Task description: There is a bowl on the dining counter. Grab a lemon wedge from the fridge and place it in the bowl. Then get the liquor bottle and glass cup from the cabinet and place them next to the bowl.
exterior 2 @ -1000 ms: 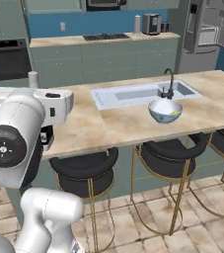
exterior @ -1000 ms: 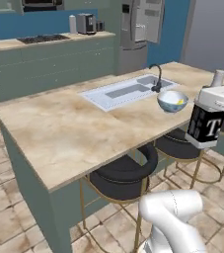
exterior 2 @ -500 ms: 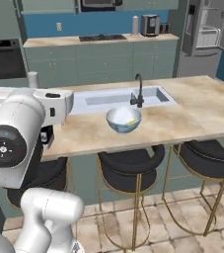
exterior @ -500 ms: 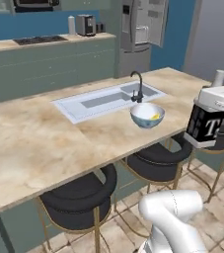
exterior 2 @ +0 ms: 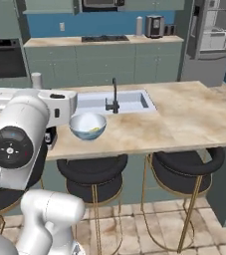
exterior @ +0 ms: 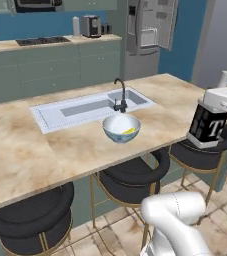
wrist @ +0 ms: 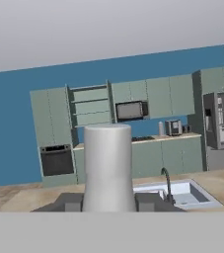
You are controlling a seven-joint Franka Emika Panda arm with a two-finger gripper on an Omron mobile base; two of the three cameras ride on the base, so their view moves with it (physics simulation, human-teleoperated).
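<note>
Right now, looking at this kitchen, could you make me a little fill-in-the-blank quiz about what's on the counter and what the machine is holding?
1. The small bright yellow lemon wedge lies inside the round pale ____.
2. The gripper is shut on the dark, white-labelled liquor ____.
3. The black curved faucet stands at the edge of the white inset ____.
4. Under the beige marbled dining counter stand black-cushioned ____.

Missing words: bowl; bottle; sink; stools

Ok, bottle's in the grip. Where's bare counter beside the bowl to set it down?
The dining counter lies bare on both sides of the bowl: a wide stretch toward the fridge end, and another on the opposite side, before the sink's front rim. Behind the bowl it is crowded: the black faucet stands close.
</note>
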